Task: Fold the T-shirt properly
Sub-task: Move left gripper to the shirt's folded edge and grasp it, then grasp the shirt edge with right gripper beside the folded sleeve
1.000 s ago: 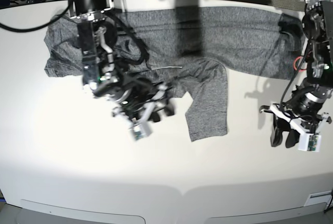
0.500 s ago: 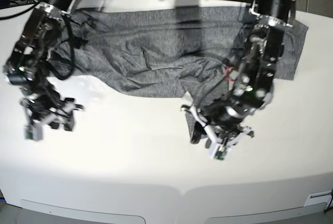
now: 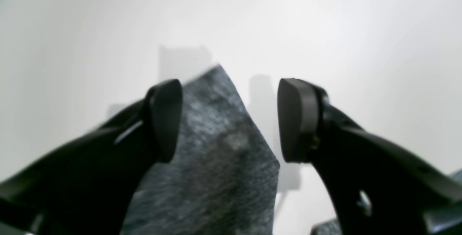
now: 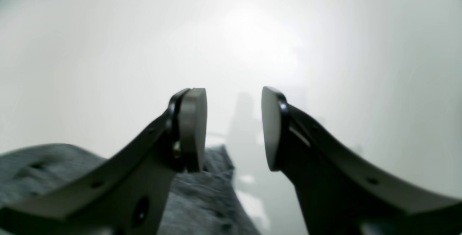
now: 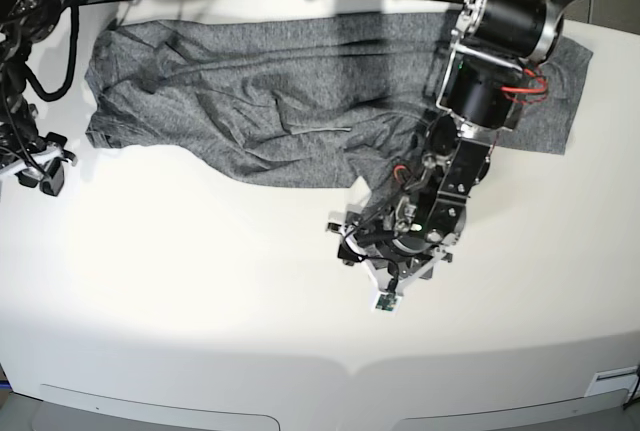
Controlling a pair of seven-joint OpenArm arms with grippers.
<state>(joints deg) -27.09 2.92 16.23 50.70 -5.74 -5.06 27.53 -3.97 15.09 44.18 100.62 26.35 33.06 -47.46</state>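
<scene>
T-shirt beneath downturned left arm

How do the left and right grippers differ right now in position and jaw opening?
The left gripper hangs over the T-shirt, a grey corner showing between its jaws; the right gripper is beside the shirt's edge, bare table between its jaws. The left jaws stand wider apart than the right. Shared: both are open and neither pinches fabric.
</scene>
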